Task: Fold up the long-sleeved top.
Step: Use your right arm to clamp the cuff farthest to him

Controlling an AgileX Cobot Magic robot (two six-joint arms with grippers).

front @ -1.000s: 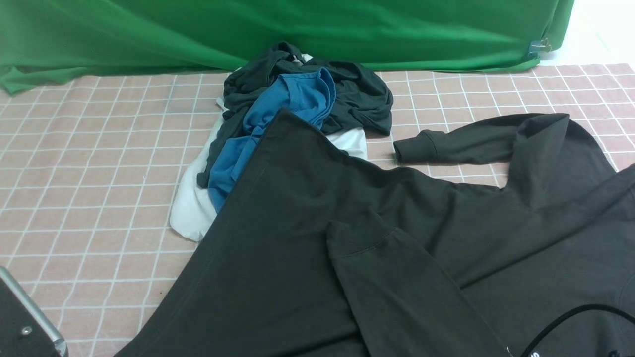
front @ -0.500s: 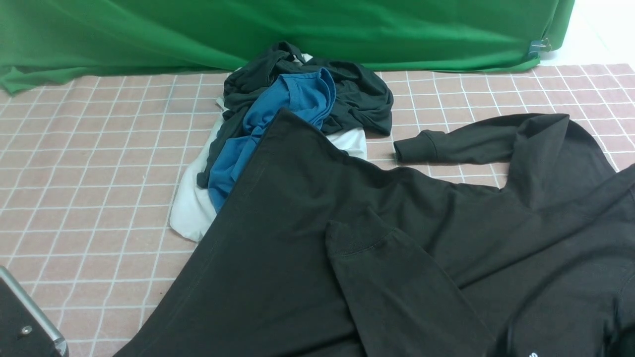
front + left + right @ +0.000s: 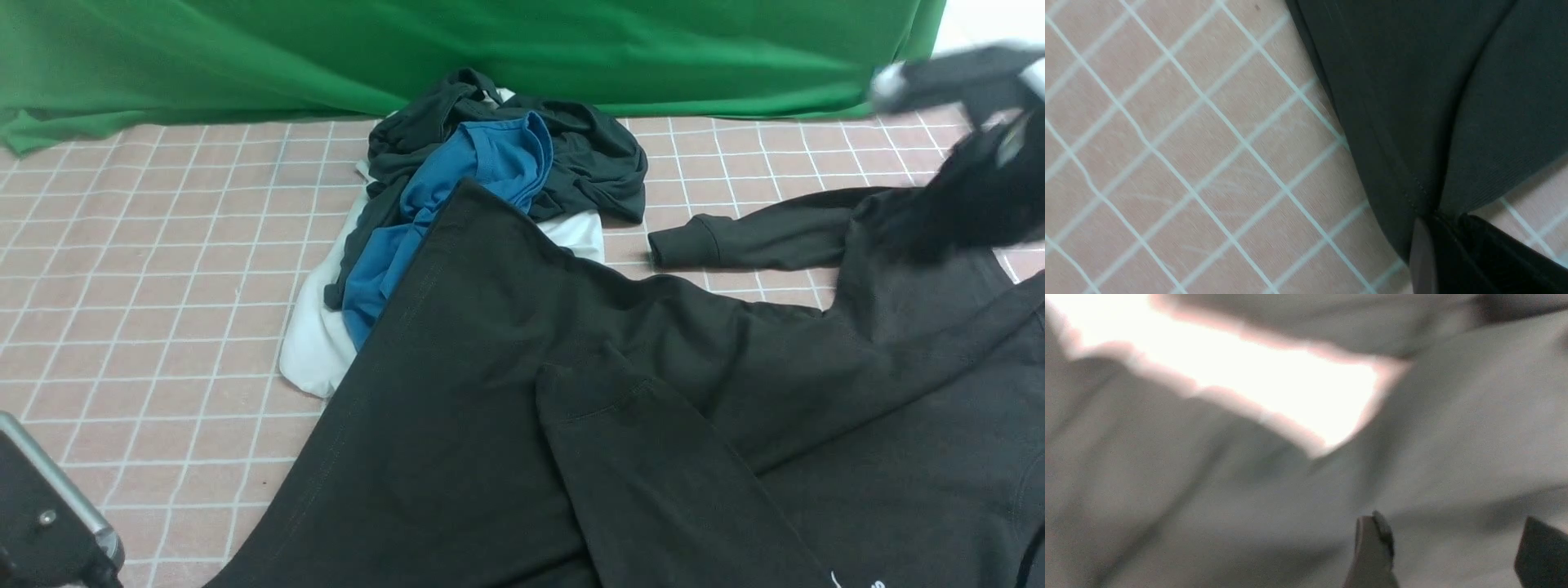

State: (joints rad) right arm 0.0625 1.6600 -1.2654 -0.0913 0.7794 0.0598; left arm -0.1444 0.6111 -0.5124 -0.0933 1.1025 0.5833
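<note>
Right pincer (image 3: 1453, 526) has swung in, open, above long-sleeved top (image 3: 490, 367); lettering (image 3: 877, 584) cropped, unreadable.

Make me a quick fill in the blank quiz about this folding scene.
1. The left gripper is ___ on the long-sleeved top.
2. The right gripper has its jaws ___.
3. The crumpled T-shirt is ___.
Missing words: shut; open; blue.
</note>
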